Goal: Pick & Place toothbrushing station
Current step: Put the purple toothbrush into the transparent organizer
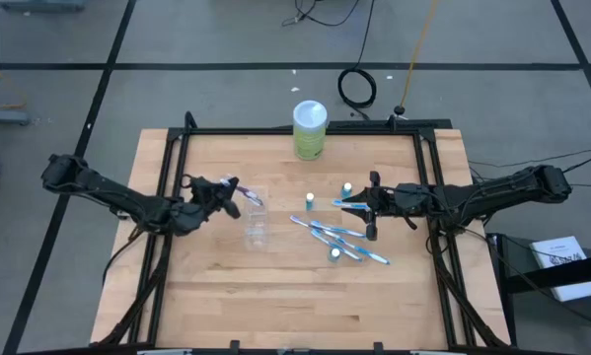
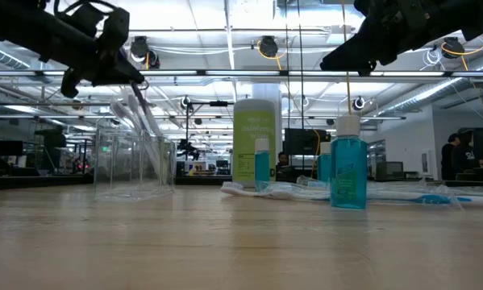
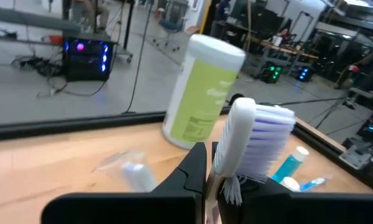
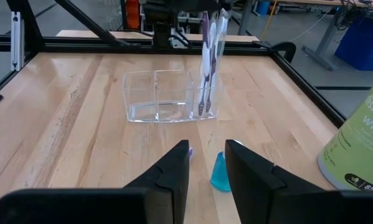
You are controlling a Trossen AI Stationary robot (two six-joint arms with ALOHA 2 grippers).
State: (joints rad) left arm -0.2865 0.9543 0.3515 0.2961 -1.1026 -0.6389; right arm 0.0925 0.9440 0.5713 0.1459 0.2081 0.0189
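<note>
Over the clear holder [image 1: 257,230] my left gripper [image 1: 228,186], clamped on a purple-bristled toothbrush [image 3: 248,146], should lower it straight into the end compartment, while my right gripper [image 1: 371,207] hovers part-open above loose toothbrushes [image 1: 339,240], teal tubes [image 2: 348,171], the green canister [image 1: 310,129] beyond.

A tall green cylindrical wipes canister with a white lid [image 1: 310,130] is standing upright near the far edge of the pale wooden tabletop [image 1: 275,296], just inside the black metal frame [image 1: 305,129] running along the table's edges. A coiled black cable [image 1: 356,87] is lying on the grey floor beyond the table, and a yellow cord [image 1: 414,54] is trailing beside it
</note>
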